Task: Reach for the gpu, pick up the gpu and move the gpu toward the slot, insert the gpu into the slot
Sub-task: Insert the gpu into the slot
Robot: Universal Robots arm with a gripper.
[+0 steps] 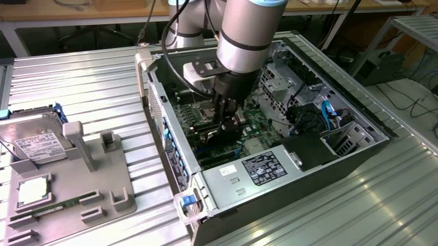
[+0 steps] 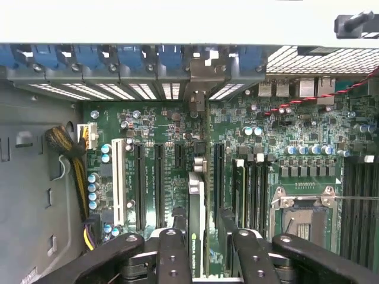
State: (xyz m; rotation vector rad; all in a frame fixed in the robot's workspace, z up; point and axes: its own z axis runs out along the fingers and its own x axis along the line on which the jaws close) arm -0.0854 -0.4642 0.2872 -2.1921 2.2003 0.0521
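The gpu [image 2: 197,222] stands on edge on the green motherboard [image 2: 296,136], seen from above as a thin dark card. Its silver bracket [image 2: 200,89] reaches the case's rear openings. The slot is hidden under the card. My gripper [image 2: 203,228] straddles the card, one finger [image 2: 173,248] close beside it and the other finger [image 2: 237,248] a small gap away, so the jaws stand open. In the exterior view the gripper [image 1: 228,125] reaches down into the open computer case [image 1: 161,110].
Black slots [image 2: 159,183] and a white slot [image 2: 118,183] flank the card. The processor socket [image 2: 305,216], memory slots [image 2: 361,201] and a yellow-black cable bundle [image 2: 71,148] lie nearby. The power supply [image 1: 257,169] fills one case end. A grey fixture [image 1: 75,189] holds a hard drive [image 1: 34,141].
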